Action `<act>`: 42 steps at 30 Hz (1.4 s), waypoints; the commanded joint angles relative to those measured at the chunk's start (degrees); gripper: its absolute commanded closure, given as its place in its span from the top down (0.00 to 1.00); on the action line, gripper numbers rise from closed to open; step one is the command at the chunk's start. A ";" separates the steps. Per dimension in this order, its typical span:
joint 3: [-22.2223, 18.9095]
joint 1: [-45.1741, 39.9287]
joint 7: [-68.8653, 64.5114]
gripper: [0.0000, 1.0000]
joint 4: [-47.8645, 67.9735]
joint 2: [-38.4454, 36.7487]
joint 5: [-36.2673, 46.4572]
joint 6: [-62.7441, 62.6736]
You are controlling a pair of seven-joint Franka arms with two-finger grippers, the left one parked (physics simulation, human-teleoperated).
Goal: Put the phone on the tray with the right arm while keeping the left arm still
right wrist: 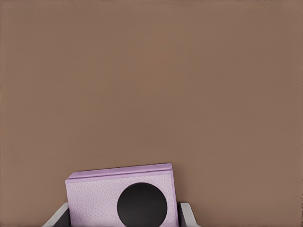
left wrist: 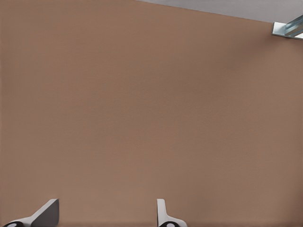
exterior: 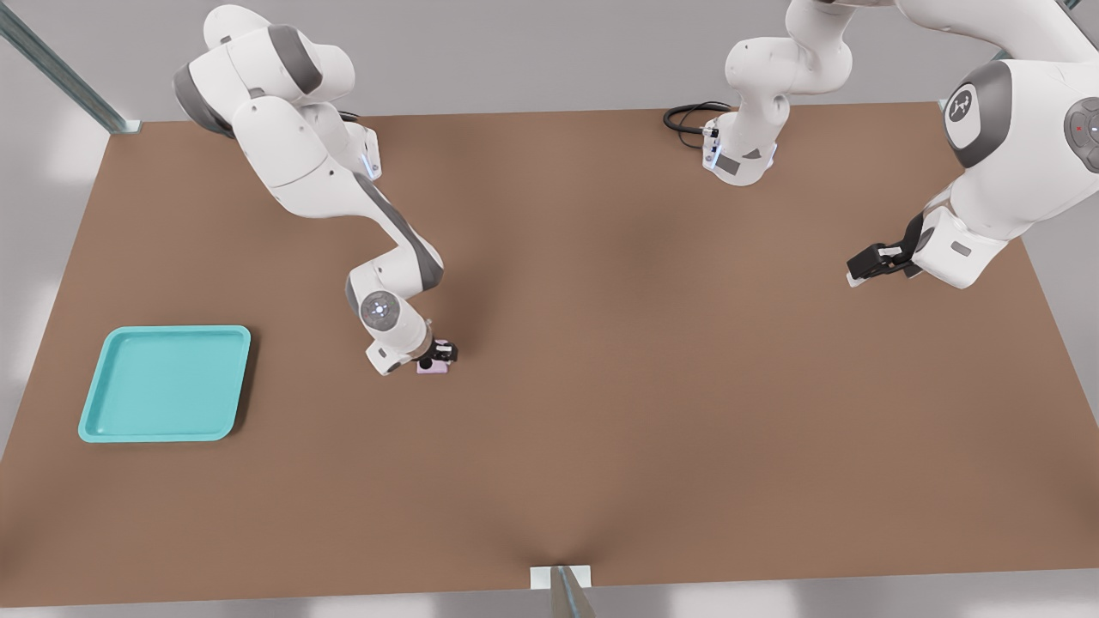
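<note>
Your gripper [exterior: 436, 355] pinches the phone [exterior: 432, 364] on both sides, low at the tabletop [exterior: 601, 386] — the tray [exterior: 129, 425] (well apart) lies at roughly nine o'clock.

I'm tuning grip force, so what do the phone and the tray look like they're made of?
Phone: pale pink, finely grained matte shell, maybe plastic or faux leather, between the pincer fingers. Tray: smooth turquoise, soft sheen, rounded moulded rim, likely plastic.
</note>
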 commanded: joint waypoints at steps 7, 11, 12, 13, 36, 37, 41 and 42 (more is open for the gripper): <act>-0.09 -9.28 -9.86 0.74 -0.08 -10.50 -0.28 -6.03; 0.00 -21.76 -27.00 0.74 -1.93 -14.46 -0.20 -6.66; -0.09 -24.57 -31.47 0.74 -2.01 -14.55 -0.11 -6.74; -0.09 -27.38 -36.22 0.74 -2.37 -14.73 -0.02 -6.74; -10.99 -10.17 -28.66 1.00 37.38 -23.15 3.23 -59.22; -11.60 -10.25 -32.80 1.00 27.17 -28.52 3.14 -54.38; -12.57 -9.38 -32.89 1.00 30.59 -28.09 2.70 -58.60; -12.40 -9.38 -32.89 1.00 30.42 -28.17 2.70 -58.51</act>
